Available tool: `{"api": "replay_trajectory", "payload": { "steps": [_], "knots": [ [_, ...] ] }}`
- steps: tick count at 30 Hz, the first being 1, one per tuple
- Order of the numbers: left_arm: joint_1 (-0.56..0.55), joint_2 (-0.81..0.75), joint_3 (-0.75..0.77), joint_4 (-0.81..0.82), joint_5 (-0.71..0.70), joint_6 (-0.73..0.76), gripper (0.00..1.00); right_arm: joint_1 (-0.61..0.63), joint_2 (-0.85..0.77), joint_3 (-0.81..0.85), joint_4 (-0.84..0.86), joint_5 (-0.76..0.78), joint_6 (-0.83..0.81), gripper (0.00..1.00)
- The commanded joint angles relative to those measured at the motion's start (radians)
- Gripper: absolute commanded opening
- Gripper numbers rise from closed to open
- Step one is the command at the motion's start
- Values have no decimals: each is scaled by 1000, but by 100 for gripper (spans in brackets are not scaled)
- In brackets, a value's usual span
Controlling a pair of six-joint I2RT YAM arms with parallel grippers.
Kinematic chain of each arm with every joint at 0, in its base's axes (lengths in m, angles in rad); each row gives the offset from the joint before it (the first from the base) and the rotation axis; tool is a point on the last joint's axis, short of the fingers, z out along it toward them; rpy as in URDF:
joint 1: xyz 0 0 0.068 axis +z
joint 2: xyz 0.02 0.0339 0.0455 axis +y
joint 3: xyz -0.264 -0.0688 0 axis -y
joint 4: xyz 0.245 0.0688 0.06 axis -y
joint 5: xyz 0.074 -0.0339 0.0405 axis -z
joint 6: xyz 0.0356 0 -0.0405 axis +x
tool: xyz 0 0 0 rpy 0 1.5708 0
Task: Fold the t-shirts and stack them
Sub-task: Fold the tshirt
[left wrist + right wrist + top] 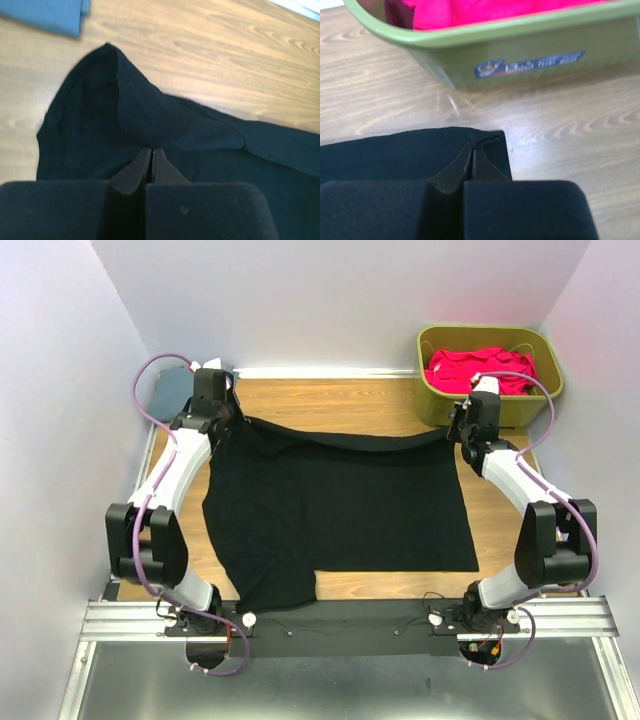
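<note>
Surface: pale wood tabletop (pixel 380 405), white walls closing in on three sides, metal rail (pixel 350 618) running along the near edge under both arm bases.
Black t-shirt (pixel 340 510): spreads wide over the middle of the wood and lies mostly flat. Near-left part bulges down toward the rail in a rumpled flap. Far edge stretches in one line from gripper to gripper, dipping slightly in the middle.
Left gripper (pixel 151 150): clenched tight, fingers pressed together, pinching the far-left corner of the black t-shirt. Cloth rises in a dark tent just ahead of the tips, with bare wood beyond it.
Right gripper (pixel 471 148): clamped just as hard, nipping the far-right corner hem of the same shirt. Corner ends right at the tips, with bare wood beside it and the tub wall close ahead.
Blue-grey t-shirt (pixel 50 15): lies on the wood beyond the left gripper at the far-left corner, doubled edge showing, apart from the black cloth. Only a slice in view.
Pink-red t-shirt (pixel 480 368): crumpled inside the tub, filling most of it.
Olive-green tub (pixel 548 390): sits at the far-right corner of the table. Carries a blue label (pixel 530 66) on the wall facing the right wrist, print too blurred to read.
Arms: both reach forward to the far side, one down each flank of the black cloth.
</note>
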Motion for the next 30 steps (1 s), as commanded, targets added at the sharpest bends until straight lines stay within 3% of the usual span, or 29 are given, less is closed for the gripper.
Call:
{"api": "replay_trajectory", "payload": {
  "steps": [1, 16, 30],
  "knots": [
    [7, -102, -57, -51, 23, -61, 0, -4, -38, -3, -92, 17, 41, 0],
    [8, -327, -373, -34, 77, -186, 0, -5, 32, -65, -197, 63, 216, 1],
    [11, -360, -529, 22, 123, -243, 0, -21, 195, -49, -248, 123, 294, 1]
  ]
}}
